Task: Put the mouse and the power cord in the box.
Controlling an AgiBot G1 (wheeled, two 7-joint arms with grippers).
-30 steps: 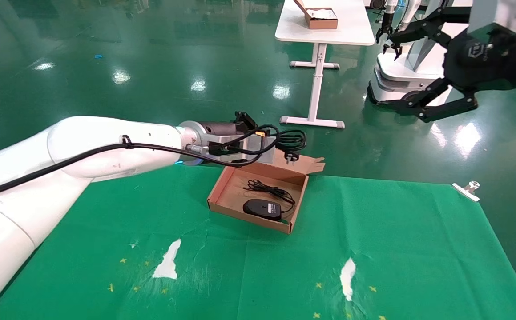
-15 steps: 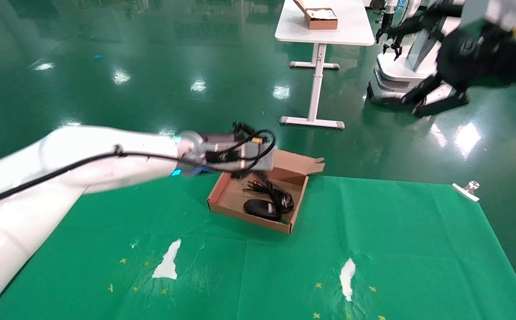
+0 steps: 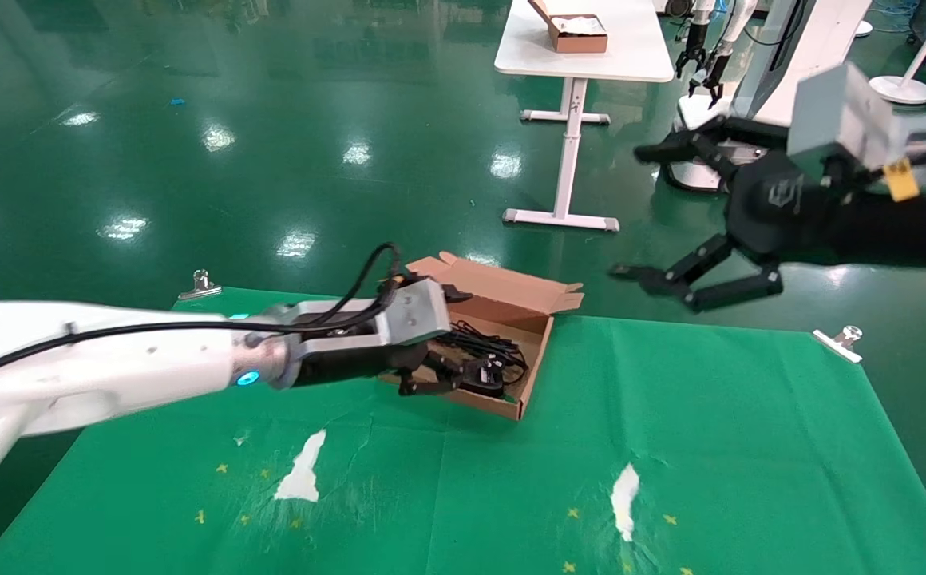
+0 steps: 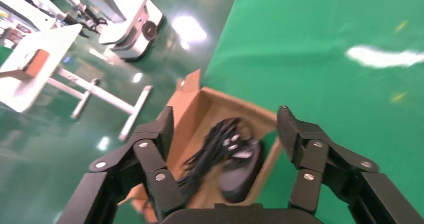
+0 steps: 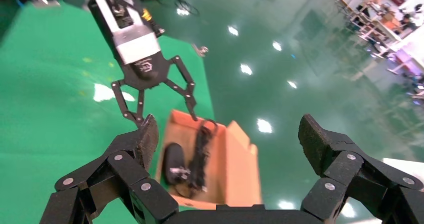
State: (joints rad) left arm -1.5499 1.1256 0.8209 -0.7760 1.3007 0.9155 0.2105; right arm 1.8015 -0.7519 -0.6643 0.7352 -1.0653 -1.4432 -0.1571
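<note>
Our left gripper (image 3: 439,375) hangs open over the box (image 3: 547,299) holding mouse (image 3: 485,386) and power cord (image 3: 485,348); our right gripper (image 3: 670,216) gapes beyond the box.

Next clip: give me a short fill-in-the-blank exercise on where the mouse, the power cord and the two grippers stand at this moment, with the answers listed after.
1. The mouse lies inside the ____.
2. The power cord rests in the box beside the ____.
3. The left gripper, at the box's left side, holds nothing; its fingers are ____.
4. The right gripper hangs in the air beyond the table's ____ edge, open and empty.

Missing words: box; mouse; open; far
</note>
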